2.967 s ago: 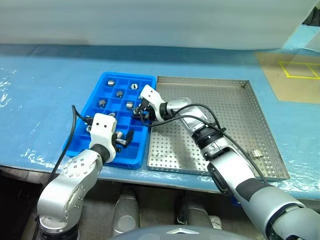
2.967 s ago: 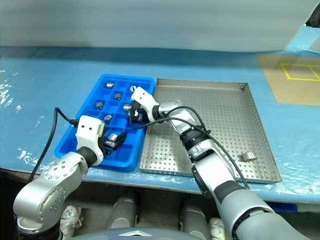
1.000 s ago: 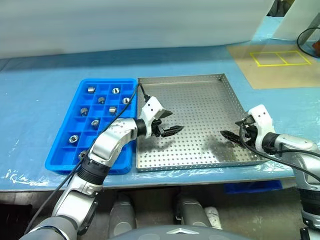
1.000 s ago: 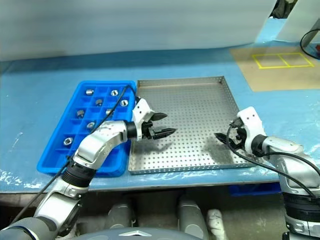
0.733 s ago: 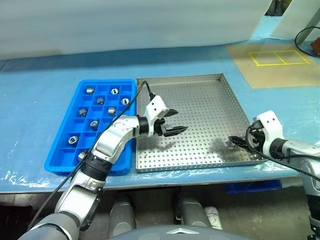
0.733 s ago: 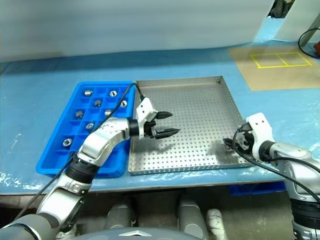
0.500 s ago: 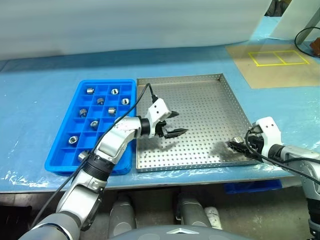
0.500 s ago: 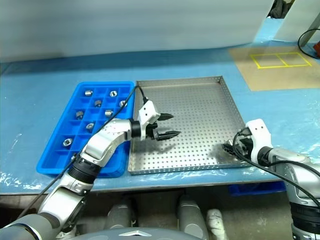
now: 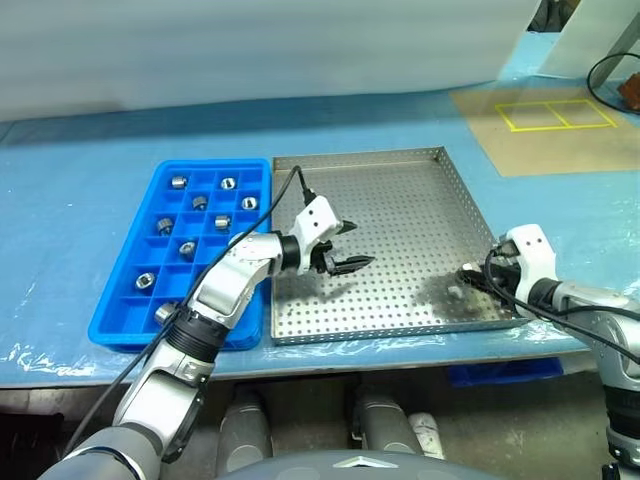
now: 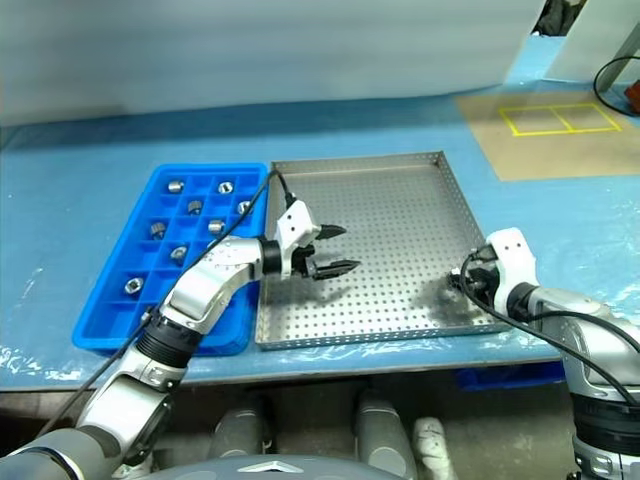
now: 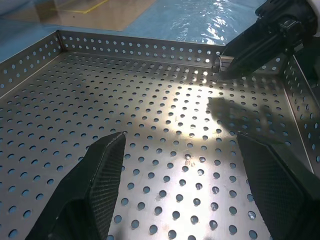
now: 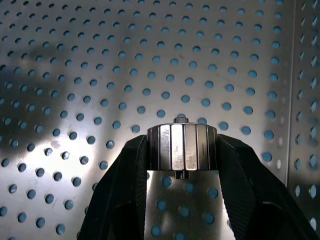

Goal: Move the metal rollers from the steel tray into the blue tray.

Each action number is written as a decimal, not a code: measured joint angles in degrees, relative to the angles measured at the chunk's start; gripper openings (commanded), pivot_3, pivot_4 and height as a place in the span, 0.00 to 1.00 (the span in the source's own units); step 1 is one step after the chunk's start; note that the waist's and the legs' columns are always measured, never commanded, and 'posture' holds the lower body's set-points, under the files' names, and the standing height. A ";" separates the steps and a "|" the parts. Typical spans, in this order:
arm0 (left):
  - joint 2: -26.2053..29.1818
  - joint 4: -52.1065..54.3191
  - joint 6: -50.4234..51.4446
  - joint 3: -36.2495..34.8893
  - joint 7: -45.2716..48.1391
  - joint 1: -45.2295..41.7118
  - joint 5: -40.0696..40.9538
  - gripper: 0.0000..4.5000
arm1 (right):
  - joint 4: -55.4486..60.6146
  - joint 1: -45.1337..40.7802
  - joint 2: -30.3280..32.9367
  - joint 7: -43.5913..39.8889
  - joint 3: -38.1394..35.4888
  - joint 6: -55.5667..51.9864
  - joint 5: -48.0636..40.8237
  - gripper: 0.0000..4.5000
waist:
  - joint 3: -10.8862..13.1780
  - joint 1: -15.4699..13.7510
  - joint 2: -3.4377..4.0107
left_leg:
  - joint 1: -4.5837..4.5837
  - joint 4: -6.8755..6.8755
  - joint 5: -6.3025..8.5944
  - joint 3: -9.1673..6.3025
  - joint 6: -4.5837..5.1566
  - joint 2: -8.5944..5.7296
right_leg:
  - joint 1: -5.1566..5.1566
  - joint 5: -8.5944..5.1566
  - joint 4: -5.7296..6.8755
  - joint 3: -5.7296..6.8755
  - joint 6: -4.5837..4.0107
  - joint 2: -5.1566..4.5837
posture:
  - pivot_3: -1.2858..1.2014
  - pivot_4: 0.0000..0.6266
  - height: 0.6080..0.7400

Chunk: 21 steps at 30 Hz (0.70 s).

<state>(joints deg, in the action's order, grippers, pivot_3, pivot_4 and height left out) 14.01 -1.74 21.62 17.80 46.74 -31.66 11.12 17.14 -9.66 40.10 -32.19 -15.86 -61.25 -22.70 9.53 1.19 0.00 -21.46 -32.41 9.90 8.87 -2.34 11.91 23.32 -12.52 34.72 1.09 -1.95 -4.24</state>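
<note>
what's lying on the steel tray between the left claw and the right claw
Nothing: from the left claw to the right claw, which holds a roller, the steel tray is bare perforated floor, as both eye views and the left wrist view show.

the perforated floor of the steel tray (image 9: pixel 400 215) lies bare across its far half and middle, so there is open room for me to pass there. its low rim runs all round and stands in the way of any low sweep out to the sides. my left gripper (image 9: pixel 347 246) hangs over the tray's left part with fingers spread, its arm lying across the near end of the blue tray (image 9: pixel 120 300) and blocking that corner. my right gripper (image 12: pixel 182 150) sits at the tray's near right corner, close to the rim, clamped on a metal roller (image 12: pixel 182 147). nine of the blue tray's cells hold metal rollers (image 9: pixel 200 202); the other visible ones are free.
</note>
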 measured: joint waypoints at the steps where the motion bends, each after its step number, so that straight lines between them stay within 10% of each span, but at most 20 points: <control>1: 0.08 0.51 0.84 -0.26 -0.76 0.08 -0.01 0.83 | -0.36 -1.47 -0.43 0.14 0.81 0.35 0.01 0.36 | 0.00 0.02 0.01 | 0.01 0.00 0.00 0.00 0.00 0.00 | 0.00 0.00 0.02 0.00 0.00 0.00 | 0.39 0.24 1.00; 21: 5.65 29.89 23.54 -11.28 -16.20 15.07 4.09 0.83 | -15.91 -26.63 -14.62 -6.66 23.51 13.49 2.37 0.36 | 0.06 -3.16 0.12 | -0.13 0.13 -0.09 -0.08 -0.19 0.05 | 0.11 -0.01 0.03 0.21 -0.03 -0.04 | 0.55 0.24 1.00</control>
<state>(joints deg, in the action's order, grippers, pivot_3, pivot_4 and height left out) 19.66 28.14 45.16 6.52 30.54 -16.59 15.21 1.23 -36.29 25.49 -38.84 7.66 -47.76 -20.33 9.59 -1.97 0.12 -21.59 -32.28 9.81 8.79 -2.54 11.95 23.43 -12.53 34.76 1.30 -1.98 -4.28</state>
